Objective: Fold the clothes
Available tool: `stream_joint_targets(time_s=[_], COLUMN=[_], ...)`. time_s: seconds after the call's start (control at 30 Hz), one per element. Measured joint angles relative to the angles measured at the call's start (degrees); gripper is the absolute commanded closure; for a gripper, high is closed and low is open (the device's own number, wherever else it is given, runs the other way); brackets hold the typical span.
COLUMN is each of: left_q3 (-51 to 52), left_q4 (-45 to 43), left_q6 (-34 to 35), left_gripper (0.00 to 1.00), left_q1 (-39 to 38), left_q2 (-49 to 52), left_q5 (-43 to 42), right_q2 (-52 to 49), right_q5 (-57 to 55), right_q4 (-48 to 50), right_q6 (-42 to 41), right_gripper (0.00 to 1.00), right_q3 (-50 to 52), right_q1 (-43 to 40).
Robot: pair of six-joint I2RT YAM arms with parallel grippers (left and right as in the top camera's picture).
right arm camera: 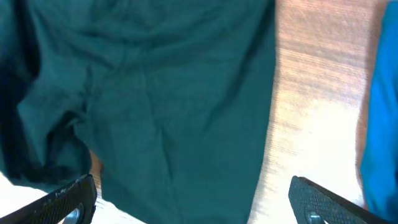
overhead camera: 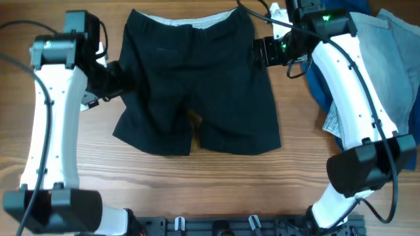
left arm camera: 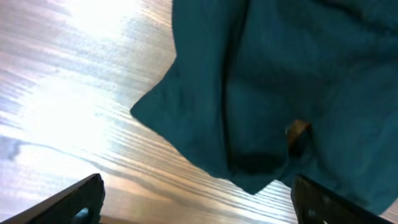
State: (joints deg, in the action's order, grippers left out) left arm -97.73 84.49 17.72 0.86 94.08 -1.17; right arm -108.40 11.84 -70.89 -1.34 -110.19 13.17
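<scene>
Wood-grain table (overhead camera: 197, 190); light-blue denim shorts (overhead camera: 394, 59) at right edge, lying over royal-blue cloth (right arm camera: 379, 112) (only edges showing)

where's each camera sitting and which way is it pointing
Overhead: above the table, looking straight down on the shorts; left arm and right arm show.
Left wrist: on the left arm, looking down at a leg corner of the shorts and the table; its fingers show in the bottom corners.
Right wrist: on the right arm, looking down at the shorts' side edge, the table and blue cloth; its fingers show likewise.
Shared: all three see the shorts.
</scene>
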Motion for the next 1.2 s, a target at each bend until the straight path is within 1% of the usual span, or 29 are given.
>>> stream_joint_targets(time_s=[0.07, 0.2, 0.27, 0.3, 0.33, 0.47, 0.5, 0.63, 0.7, 0.73, 0.77, 0.87, 0.97, 1.1, 1.2], left_q3=[1.6, 9.7, 14.6, 16.2, 18.9, 22.5, 23.1, 26.6, 27.6, 28.3, 28.5, 28.6, 28.6, 28.8, 28.8], left_q4=[0.1, -1.2, -3.8, -4.6, -6.8, -12.8, -14.9, -24.1, -26.7, -28.5, -28.6, -28.6, -28.6, -28.3, -28.2], left_q6=[1.0, 2.6, 3.3, 3.4, 3.7, 2.4, 1.6, -2.7, -5.4, -8.4, -9.4, -16.1, -22.6, -27.3, -28.7], left_gripper=[0.17, 0.18, 0.17, 0.14, 0.14, 0.14, 0.15, 0.25, 0.27, 0.28, 0.28, 0.34, 0.36, 0.37, 0.4], left_q1=[0.2, 0.4, 0.8, 1.2, 2.1, 6.2, 7.3, 11.8, 13.2, 13.8, 13.9, 13.9, 13.9, 13.9, 13.9], left_q2=[-1.5, -2.3, -2.3, -2.2, -2.2, -2.1, -2.1, -2.1, -2.1, -2.1, -2.1, -1.1, 2.8, 7.6, 10.5], left_q5=[0.0, 0.0, 0.0, 0.0, 0.0, 0.0, 0.0, -0.7, -2.3, -4.1, -4.8, -7.1, -8.3, -8.9, -9.7], right_q2=[-0.1, -0.2, -0.2, -0.2, -0.2, -0.2, -0.2, -0.2, -0.2, -0.2, -0.2, -0.2, -0.2, -0.2, -0.2], right_q5=[1.0, 2.1, 2.3, 2.3, 2.3, 2.3, 2.3, 2.3, 2.3, 2.4, 2.3, 2.4, 2.3, 2.3, 2.3], right_q4=[1.5, 3.7, 4.1, 4.1, 4.1, 4.2, 4.4, 4.9, 5.0, 5.3, 5.4, 5.4, 5.4, 5.4, 5.4], right_q6=[0.9, 3.2, 4.5, 4.9, 5.4, 6.2, 6.2, 6.2, 6.2, 6.2, 6.2, 6.2, 6.2, 6.2, 6.2], right_gripper=[0.0, 0.0, 0.0, 0.0, 0.0, 0.0, 0.0, 0.0, 0.0, 0.0, 0.0, 0.0, 0.0, 0.0, 0.0], right_q3=[0.4, 1.3, 1.3, 1.3, 1.3, 1.3, 1.3, 1.3, 1.3, 1.3, 1.3, 1.3, 1.3, 1.3, 1.3], right_q1=[0.0, 0.0, 0.0, 0.0, 0.0, 0.0, 0.0, 0.0, 0.0, 0.0, 0.0, 0.0, 0.0, 0.0, 0.0])
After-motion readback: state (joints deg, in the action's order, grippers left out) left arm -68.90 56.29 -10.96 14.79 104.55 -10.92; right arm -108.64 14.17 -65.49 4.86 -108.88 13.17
